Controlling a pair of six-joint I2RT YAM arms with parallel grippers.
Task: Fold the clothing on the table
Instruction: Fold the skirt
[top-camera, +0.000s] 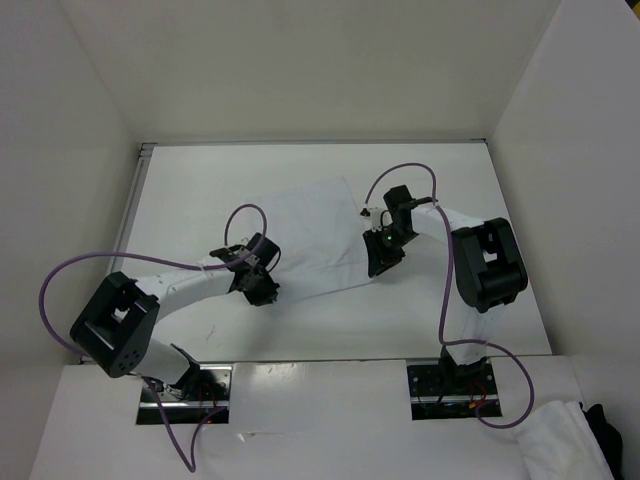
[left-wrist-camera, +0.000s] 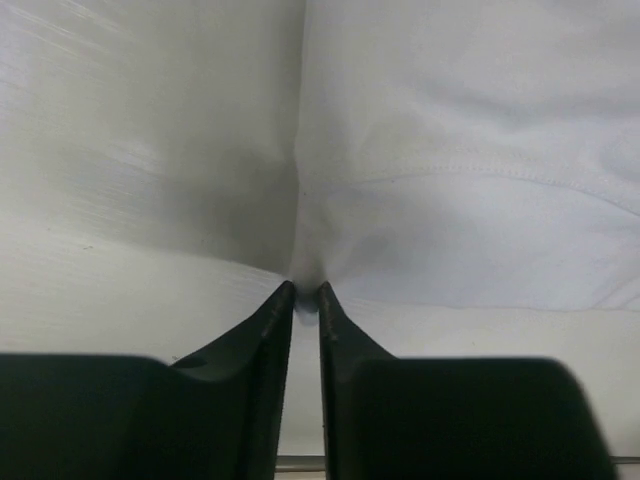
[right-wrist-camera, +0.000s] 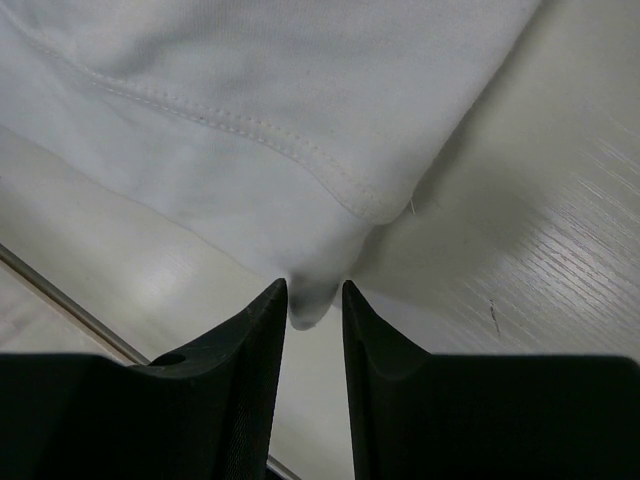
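The clothing (top-camera: 315, 232), a thin white square of fabric, lies flat on the table (top-camera: 200, 190) between my two arms. My left gripper (top-camera: 262, 290) is at its near left corner. In the left wrist view the narrow jaws of the left gripper (left-wrist-camera: 306, 297) pinch a puckered bit of the clothing (left-wrist-camera: 450, 200). My right gripper (top-camera: 381, 262) is at the near right corner. Its wrist view shows the right gripper (right-wrist-camera: 314, 300) closing on a small nub of the hemmed clothing (right-wrist-camera: 250, 90), which bunches down between the fingertips.
White wall panels (top-camera: 90, 120) enclose the table on the left, back and right. A metal edge strip (top-camera: 134, 205) runs along the left side, and the metal edge strip (right-wrist-camera: 60, 295) also crosses the right wrist view. A lumpy white fabric bundle (top-camera: 558, 445) lies off the table at the near right.
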